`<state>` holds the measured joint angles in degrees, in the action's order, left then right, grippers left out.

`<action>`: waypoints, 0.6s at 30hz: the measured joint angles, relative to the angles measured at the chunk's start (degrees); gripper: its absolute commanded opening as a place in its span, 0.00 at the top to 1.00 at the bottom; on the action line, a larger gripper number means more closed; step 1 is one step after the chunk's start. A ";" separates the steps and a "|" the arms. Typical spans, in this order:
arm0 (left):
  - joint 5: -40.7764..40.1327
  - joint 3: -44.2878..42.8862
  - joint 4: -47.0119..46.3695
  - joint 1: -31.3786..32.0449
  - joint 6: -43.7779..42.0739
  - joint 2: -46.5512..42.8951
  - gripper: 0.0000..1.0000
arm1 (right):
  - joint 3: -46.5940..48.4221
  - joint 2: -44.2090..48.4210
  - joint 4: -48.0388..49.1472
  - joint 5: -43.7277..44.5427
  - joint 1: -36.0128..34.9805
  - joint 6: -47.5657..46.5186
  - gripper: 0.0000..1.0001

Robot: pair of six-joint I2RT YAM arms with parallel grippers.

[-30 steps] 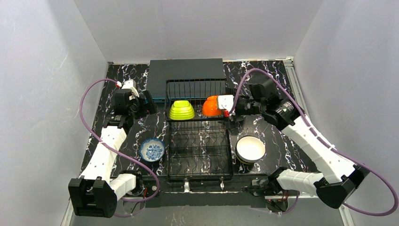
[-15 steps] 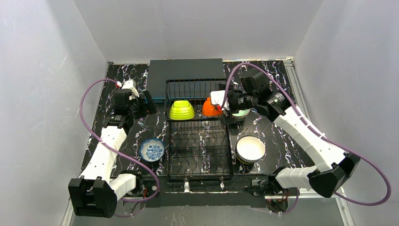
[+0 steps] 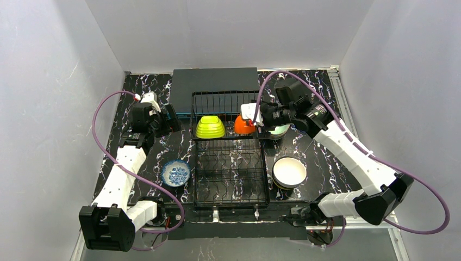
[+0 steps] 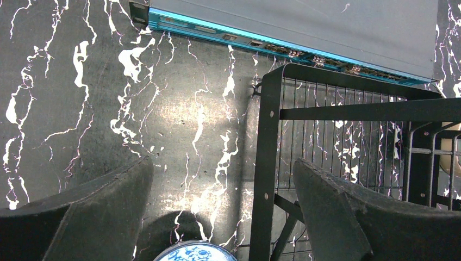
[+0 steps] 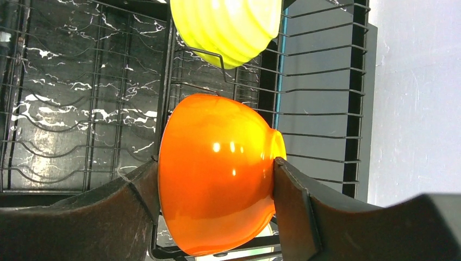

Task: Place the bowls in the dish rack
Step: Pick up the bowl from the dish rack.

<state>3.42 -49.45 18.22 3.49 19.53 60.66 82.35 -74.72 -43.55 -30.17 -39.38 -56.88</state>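
The right claw (image 5: 216,163) pinches the orange bowl (image 5: 217,174), one finger against each side of it; the bowl is tipped on its side in the back part of the dish rack (image 3: 231,179), among the wires; whether its weight rests on the rack or in the claw cannot be told. Next to it, on the left in the overhead view, the lime bowl (image 3: 210,126) leans in the same back row; the two are close together, and the wrist view shows a narrow gap of wire between them. The front section of the rack holds no bowl.

The left claw (image 4: 223,163) is spread wide with nothing between its fingers (image 4: 98,217); it hangs over the counter (image 3: 147,87) by the rack's far left corner. The blue-patterned bowl (image 3: 175,173) stands upright on the counter just left of the rack, nearer the arm bases; only its rim shows at the bottom edge of the left wrist view.

To the right of the rack a white bowl (image 3: 289,172) sits mouth up on the counter; farther back a mint bowl (image 3: 281,130) peeks out from under the right arm, just beside the rack's right edge, mostly hidden. A flat grey box (image 3: 215,82) lies behind the rack, along the far side of the counter.
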 measured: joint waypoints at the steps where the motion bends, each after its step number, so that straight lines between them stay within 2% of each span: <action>1: 0.00 0.00 0.00 0.00 0.00 0.00 0.02 | -0.09 0.09 0.20 0.04 -0.02 0.28 0.70; 5: 0.00 0.00 0.00 0.00 0.00 0.00 0.02 | -2.23 1.53 3.48 0.98 -0.04 3.45 0.91; 7: 0.00 0.00 0.00 0.00 -0.02 0.00 0.02 | -3.43 2.29 5.55 1.51 -0.13 5.57 0.99; 18: 0.00 0.00 0.00 0.00 0.00 0.00 0.02 | -9.07 4.63 16.85 4.11 -0.52 15.78 0.99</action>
<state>3.42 -49.45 18.22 3.49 19.53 60.66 73.28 -70.08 -26.70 -26.06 -39.90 -41.10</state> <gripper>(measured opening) 0.980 0.737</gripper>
